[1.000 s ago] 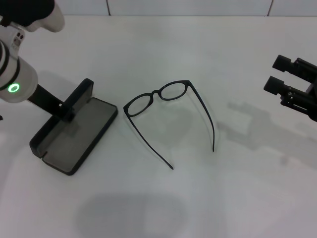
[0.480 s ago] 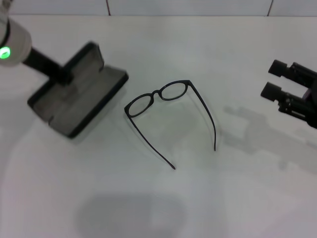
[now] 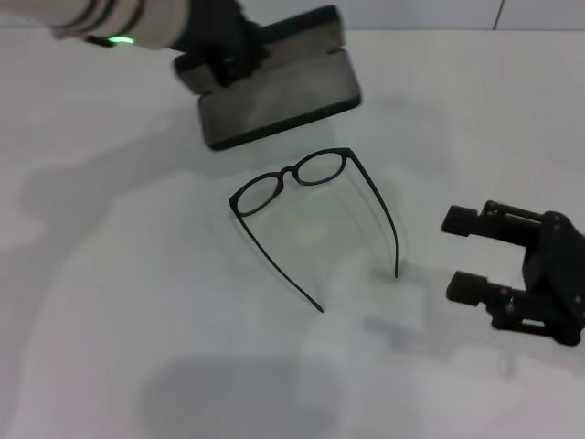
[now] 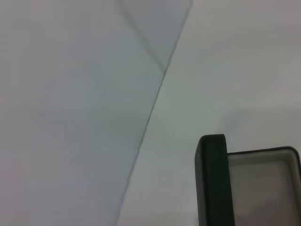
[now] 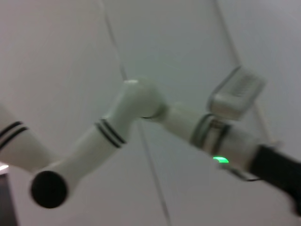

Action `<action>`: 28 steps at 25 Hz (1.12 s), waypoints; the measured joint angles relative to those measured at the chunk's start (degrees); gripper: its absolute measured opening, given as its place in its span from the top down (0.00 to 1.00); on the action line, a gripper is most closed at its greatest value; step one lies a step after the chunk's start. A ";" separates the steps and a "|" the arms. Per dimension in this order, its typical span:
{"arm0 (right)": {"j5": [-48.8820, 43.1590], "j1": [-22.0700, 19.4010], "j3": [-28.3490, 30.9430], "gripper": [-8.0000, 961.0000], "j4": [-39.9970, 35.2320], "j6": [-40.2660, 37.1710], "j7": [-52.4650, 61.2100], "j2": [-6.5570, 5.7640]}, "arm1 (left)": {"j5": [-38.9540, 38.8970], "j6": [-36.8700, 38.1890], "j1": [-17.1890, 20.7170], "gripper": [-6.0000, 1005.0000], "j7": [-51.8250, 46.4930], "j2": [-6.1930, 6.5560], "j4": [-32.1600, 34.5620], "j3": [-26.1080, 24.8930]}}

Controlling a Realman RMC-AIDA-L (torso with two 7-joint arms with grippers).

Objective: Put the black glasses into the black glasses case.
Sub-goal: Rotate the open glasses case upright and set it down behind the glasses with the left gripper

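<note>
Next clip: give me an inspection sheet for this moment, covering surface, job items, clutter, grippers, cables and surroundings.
Surface: plain white table, bare apart from the items below.
Job items: thin black-framed glasses lie unfolded on the table, temples spread; open black hard-shell glasses case with grey lining is held off the table, beyond the glasses.
Clutter: nothing seen.
Grippers: left gripper clamps the case; right gripper is open, raised above the table beside the glasses, touching nothing.
Cables: short black cable on the left arm's wrist.
Surroundings: pale panelled wall behind the table.

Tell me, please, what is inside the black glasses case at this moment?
Only grey lining shows inside the open black glasses case, which the left gripper holds. The black glasses lie outside, on the table. The gripper covers part of the interior.
</note>
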 joint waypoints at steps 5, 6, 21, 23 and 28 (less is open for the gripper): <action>-0.60 -0.43 -0.03 0.28 0.22 -0.64 0.02 1.21 | -2.15 -11.82 -2.05 0.79 10.58 -0.01 -9.79 4.06; -0.63 -0.55 -0.03 0.28 0.24 -0.64 0.03 1.33 | -2.21 -13.93 -2.71 0.79 11.75 -0.01 -11.88 4.72; -0.72 -0.27 0.34 0.28 1.70 0.16 0.03 1.78 | -2.04 -24.04 -4.15 0.79 13.45 -0.10 -23.30 14.17; -0.72 -0.26 0.34 0.28 1.70 0.39 0.03 1.74 | -1.97 -23.21 -3.15 0.79 12.67 -0.14 -21.91 15.54; -0.72 -0.24 0.37 0.28 1.69 0.59 0.03 1.75 | -1.27 -21.85 -1.17 0.79 10.07 -0.17 -18.56 18.16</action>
